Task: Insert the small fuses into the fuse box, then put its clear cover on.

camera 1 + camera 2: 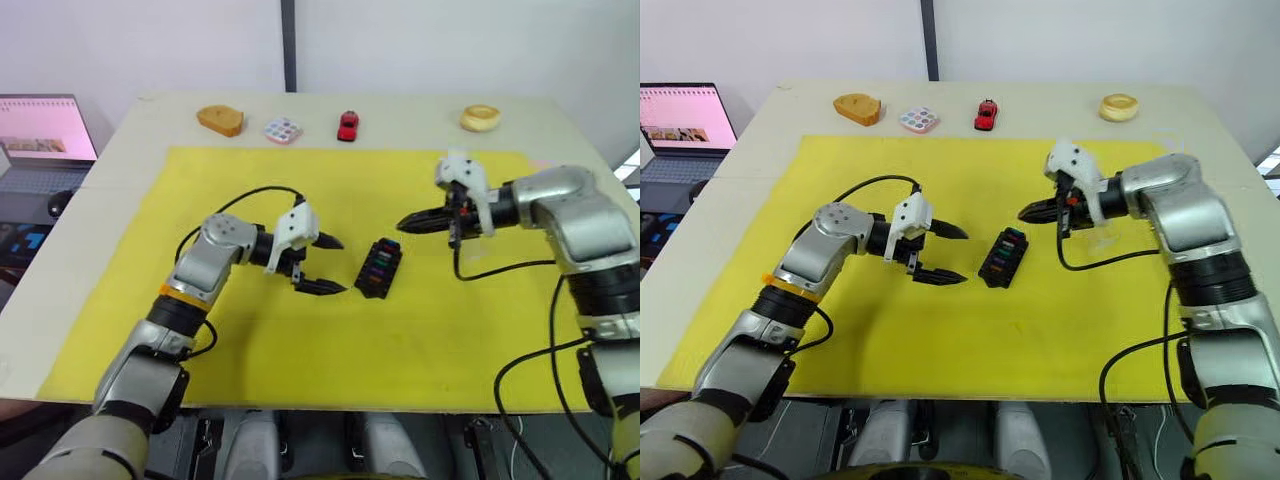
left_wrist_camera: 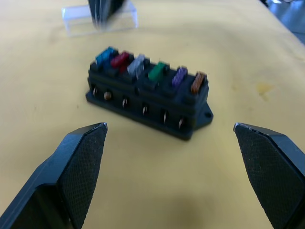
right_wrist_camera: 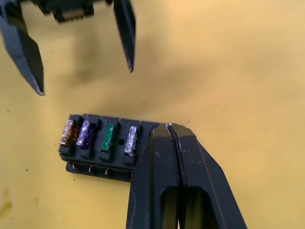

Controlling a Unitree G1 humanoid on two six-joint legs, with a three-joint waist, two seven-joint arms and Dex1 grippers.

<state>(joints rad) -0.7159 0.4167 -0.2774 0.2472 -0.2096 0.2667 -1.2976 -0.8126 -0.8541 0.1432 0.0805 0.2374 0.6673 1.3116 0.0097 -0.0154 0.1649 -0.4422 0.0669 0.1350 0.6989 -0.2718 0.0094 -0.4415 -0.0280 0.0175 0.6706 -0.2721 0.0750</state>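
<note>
On the yellow mat [image 1: 300,400], the fuse box [image 1: 379,268] lies between both grippers, touching neither. Left gripper [image 1: 325,264], fingers spread wide, hovers just beside the box; right gripper [image 1: 412,223], fingers pressed together and empty, hovers near its far end. Six small fuses [image 2: 148,70] sit in the slots. Clear cover [image 2: 100,19] lies on the mat beyond the box.

A pale bench [image 1: 120,150] carries a yellow mat [image 1: 300,340] over most of its top. Behind it stands a plain white wall [image 1: 140,45], split by a dark vertical strip [image 1: 289,45]. At far left an open laptop [image 1: 45,140] with a lit pink screen sits on a lower dark desk [image 1: 20,235].
</note>
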